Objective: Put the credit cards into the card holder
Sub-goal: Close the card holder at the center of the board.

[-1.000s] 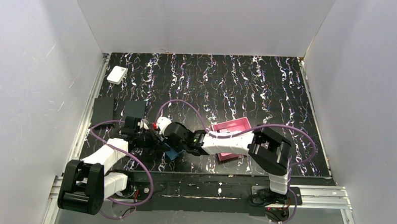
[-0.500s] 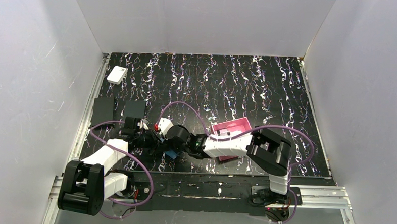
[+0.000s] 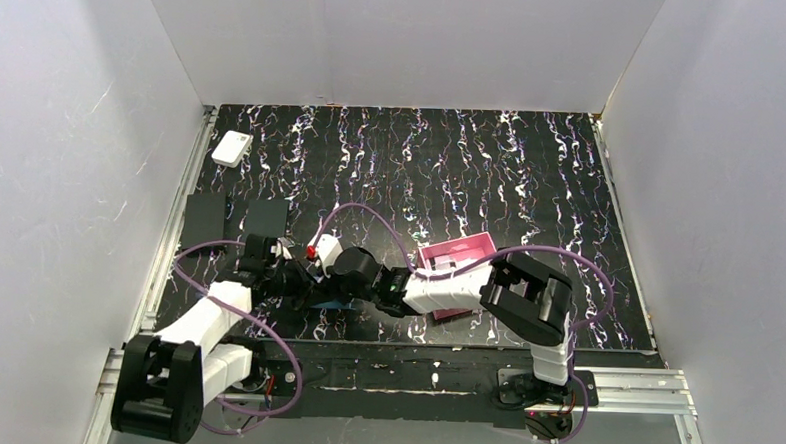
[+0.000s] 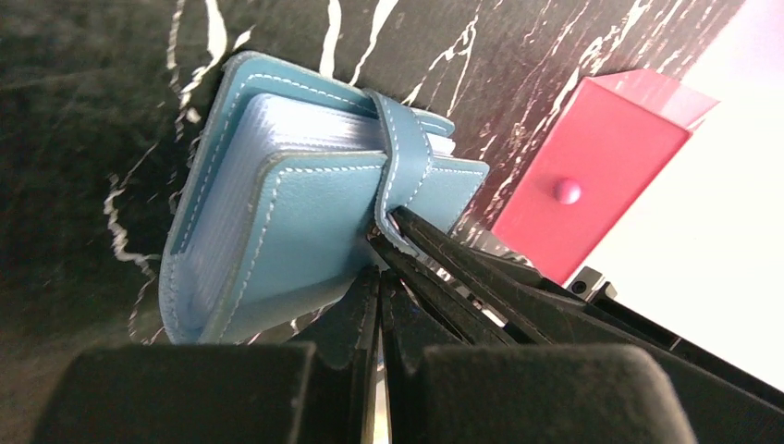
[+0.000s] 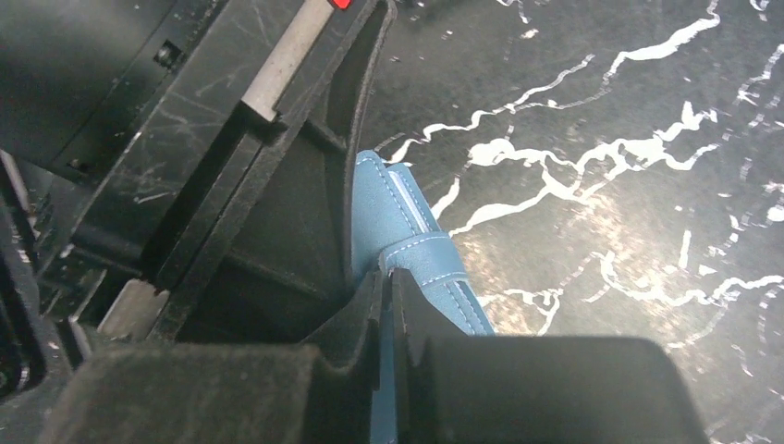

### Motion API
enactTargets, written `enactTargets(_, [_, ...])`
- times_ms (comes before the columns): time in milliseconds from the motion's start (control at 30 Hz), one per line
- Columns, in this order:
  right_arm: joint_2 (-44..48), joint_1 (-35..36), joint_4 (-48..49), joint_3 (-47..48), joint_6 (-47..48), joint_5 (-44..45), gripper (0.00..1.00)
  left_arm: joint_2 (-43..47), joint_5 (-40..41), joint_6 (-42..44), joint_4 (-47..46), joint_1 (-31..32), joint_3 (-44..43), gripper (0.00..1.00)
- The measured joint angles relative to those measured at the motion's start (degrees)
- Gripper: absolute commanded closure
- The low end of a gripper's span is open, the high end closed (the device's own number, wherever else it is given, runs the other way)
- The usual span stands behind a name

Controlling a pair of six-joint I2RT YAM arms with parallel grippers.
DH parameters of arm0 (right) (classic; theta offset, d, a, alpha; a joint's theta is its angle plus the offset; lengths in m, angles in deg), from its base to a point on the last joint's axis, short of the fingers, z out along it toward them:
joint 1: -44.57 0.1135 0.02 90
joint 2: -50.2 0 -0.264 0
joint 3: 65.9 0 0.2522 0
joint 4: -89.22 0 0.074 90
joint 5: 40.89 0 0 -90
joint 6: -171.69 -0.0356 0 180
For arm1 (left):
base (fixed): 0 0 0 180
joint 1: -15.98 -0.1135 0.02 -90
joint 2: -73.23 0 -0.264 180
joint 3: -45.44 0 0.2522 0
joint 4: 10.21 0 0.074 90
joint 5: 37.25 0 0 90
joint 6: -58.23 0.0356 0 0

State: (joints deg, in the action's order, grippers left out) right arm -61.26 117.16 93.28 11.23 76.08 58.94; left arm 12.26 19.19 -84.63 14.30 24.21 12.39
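Observation:
The card holder (image 4: 277, 203), a teal-blue wallet, lies folded on the black mat with its snap tab (image 4: 404, 148) wrapped over the edge. My left gripper (image 4: 381, 276) is shut, and its tips rest against the wallet's edge just under the tab. My right gripper (image 5: 388, 276) reaches in from the opposite side and is shut on the tab's blue strap (image 5: 421, 259). From above, both grippers (image 3: 301, 278) (image 3: 332, 277) meet over the wallet (image 3: 337, 304), hiding most of it. A pale credit card (image 3: 455, 253) seems to lie in the pink tray.
The pink tray (image 3: 473, 244) sits just right of the wallet, under the right forearm. Two matte black slabs (image 3: 205, 214) (image 3: 266, 214) lie at the left behind the left arm. A small white box (image 3: 232, 148) sits in the far left corner.
The right wrist has crept left and closer to the left gripper. Less of the blue wallet shows from above. The left arm has shifted slightly.

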Motion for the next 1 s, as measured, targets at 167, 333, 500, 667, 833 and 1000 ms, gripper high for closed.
enactTargets(167, [-0.68,-0.11,4.61,-1.33,-1.18,-4.17,0.97,8.41,4.50,0.90,11.21,0.13,-1.44,0.80])
enactTargets(333, [-1.16,-0.02,7.61,-1.77,-1.84,-7.48,0.98,15.91,10.03,1.44,23.61,-0.09,-7.45,0.86])
enactTargets(500, [-1.31,0.20,9.40,-2.54,-1.95,-9.05,0.99,17.22,17.90,0.96,32.72,-0.63,-13.90,0.96])
enactTargets(667, [-1.29,0.22,10.86,-3.28,-1.60,-9.20,0.99,12.09,20.06,-0.59,31.80,-2.29,-10.78,1.00])
enactTargets(833, [-0.74,0.44,10.19,-3.50,1.95,-9.01,0.96,4.81,17.44,-0.13,25.44,-3.43,-7.65,1.00])
enactTargets(1000, [0.35,5.03,10.40,-5.05,11.91,1.42,0.96,2.89,16.33,-1.20,24.24,-3.63,-7.30,1.00])
